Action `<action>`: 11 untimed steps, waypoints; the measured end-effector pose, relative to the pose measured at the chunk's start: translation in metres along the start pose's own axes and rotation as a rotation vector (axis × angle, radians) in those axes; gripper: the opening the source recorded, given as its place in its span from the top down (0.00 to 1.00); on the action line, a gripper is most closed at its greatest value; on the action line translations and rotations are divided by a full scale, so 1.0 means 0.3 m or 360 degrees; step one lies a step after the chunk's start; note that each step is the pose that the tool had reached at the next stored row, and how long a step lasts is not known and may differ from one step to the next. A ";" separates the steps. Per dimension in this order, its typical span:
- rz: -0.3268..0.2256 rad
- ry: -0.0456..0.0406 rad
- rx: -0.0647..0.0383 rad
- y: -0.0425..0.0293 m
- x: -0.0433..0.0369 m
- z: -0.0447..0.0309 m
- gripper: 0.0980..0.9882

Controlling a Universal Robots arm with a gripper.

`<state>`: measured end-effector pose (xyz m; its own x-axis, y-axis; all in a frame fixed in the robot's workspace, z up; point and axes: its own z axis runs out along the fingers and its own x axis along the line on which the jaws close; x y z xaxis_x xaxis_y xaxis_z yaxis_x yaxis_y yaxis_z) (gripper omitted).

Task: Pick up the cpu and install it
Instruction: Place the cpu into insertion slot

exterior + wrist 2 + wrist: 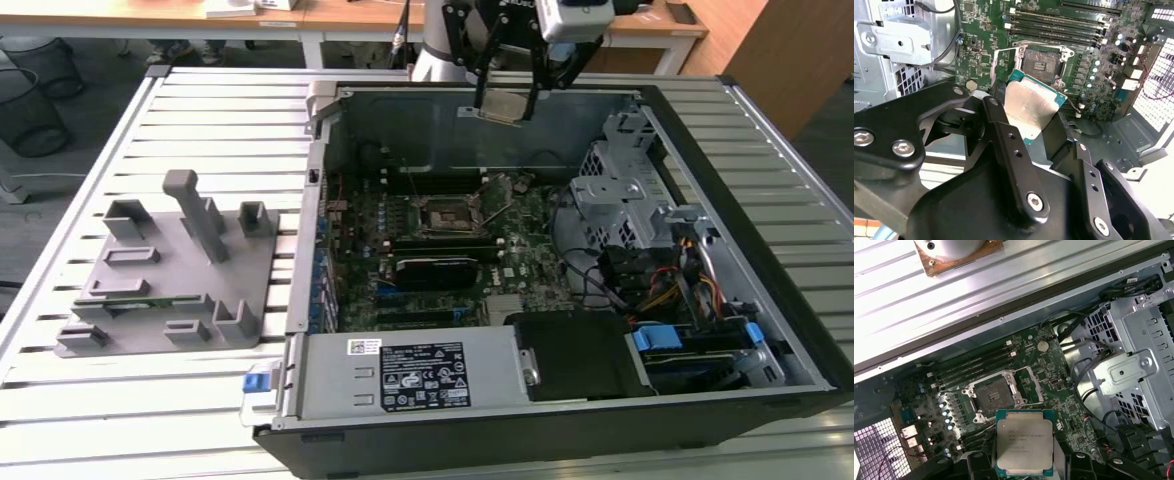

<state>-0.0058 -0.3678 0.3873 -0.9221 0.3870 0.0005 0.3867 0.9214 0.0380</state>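
Holding the cpu [503,110] pinched in the gripper [510,97] at the exterior view's upper centre, I judge its edges need squaring to the open socket [441,218] mid-frame.

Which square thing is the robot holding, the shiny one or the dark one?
The shiny silver cpu, pinched in the gripper, up in the air. The dark square socket lies empty down on the motherboard.
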 end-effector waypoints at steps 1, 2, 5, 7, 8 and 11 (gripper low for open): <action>0.0007 0.0000 0.0000 0.000 0.000 0.000 0.50; 0.0013 -0.0001 0.0000 0.000 0.000 0.000 0.50; 0.0035 -0.0001 0.0000 0.000 0.000 0.000 0.50; 0.0050 -0.0002 0.0000 0.000 0.000 0.001 0.50; 0.0056 -0.0002 0.0000 0.000 0.000 0.001 0.50; 0.0076 -0.0003 0.0000 0.000 0.000 0.001 0.50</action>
<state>-0.0058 -0.3678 0.3870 -0.9026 0.4306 0.0005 0.4303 0.9019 0.0380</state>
